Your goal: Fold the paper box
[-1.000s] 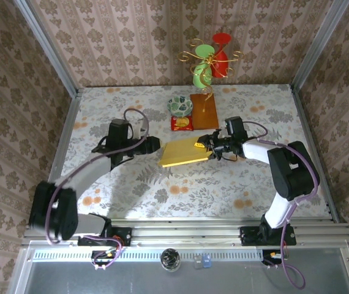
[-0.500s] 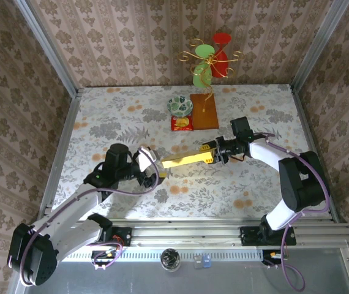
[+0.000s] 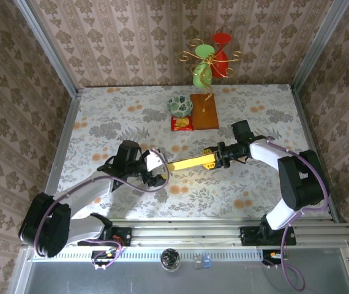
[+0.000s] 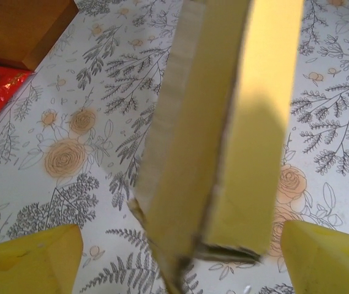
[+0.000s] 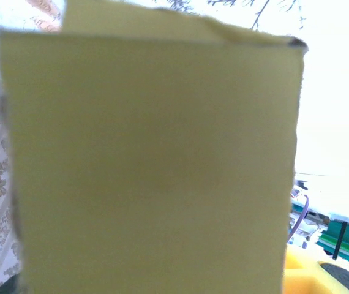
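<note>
The left gripper sits left of the table's centre with its jaws released. In the left wrist view its yellow fingers stand wide apart, one on either side of the near end of the paper box, and neither touches it. The yellow box is turned on edge. In the top view it shows as a thin strip running from about 9 o'clock to 3 o'clock across mid-table. The right gripper is at the box's 3 o'clock end and appears clamped on it. Its pads are hidden, because blurred yellow cardboard covers most of the right wrist view. At 12 o'clock from the box, well apart from it, lie a red packet and an orange-brown board.
</note>
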`<control>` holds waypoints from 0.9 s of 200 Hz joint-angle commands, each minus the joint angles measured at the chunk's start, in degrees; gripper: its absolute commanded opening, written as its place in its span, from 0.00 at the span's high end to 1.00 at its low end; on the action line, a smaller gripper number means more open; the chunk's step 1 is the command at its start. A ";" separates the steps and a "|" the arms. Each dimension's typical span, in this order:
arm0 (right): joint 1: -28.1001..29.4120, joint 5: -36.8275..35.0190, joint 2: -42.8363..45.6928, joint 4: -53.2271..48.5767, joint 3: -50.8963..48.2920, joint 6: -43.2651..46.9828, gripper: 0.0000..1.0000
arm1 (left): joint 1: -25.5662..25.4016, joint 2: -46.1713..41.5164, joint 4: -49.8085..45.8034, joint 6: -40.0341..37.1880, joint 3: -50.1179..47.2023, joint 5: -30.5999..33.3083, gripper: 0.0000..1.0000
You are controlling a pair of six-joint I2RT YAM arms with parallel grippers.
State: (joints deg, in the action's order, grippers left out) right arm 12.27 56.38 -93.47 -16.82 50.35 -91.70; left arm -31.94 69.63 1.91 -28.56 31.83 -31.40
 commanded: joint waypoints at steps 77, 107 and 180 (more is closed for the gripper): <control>-4.87 4.20 -7.80 -0.61 0.01 2.66 0.56 | -2.29 9.10 2.44 3.46 8.09 -8.77 0.36; -6.31 4.37 -9.75 -0.11 0.02 3.35 0.56 | -2.60 11.99 3.52 5.36 9.98 -8.08 0.39; -9.68 4.60 -12.88 -2.78 3.79 6.89 0.48 | -3.51 15.25 3.88 7.01 12.15 -10.84 0.53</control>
State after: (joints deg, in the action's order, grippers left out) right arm 3.25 60.71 -104.33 -16.99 52.80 -86.59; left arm -34.74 84.01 5.39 -22.59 42.17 -39.33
